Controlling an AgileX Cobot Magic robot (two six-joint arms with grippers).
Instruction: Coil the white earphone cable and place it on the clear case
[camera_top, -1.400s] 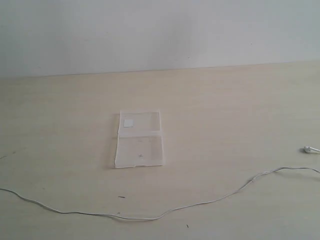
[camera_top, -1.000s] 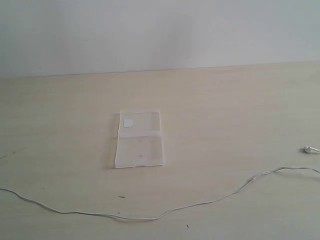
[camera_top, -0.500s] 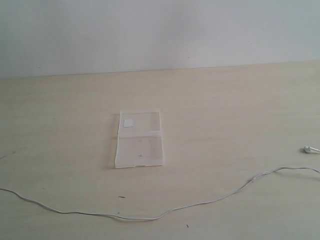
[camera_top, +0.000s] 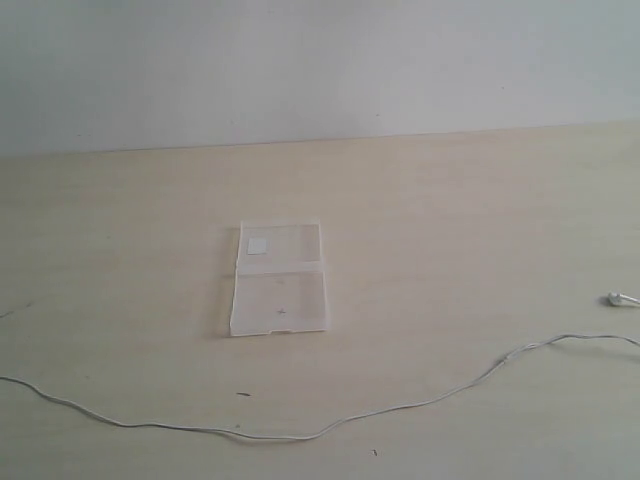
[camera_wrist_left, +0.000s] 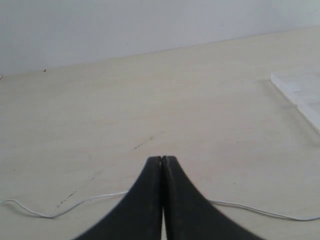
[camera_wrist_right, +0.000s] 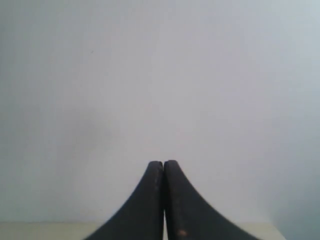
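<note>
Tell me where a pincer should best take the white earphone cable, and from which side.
Probably pinch the earphone cable mid-length, near the case, coming straight down with jaws across the wire: it lies flat and slack on the table, leaving no edge for a sideways approach.

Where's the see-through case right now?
In the exterior view the clear case lies flat near the middle of the table, slightly left, apart from the white earphone cable stretched nearer the camera.
</note>
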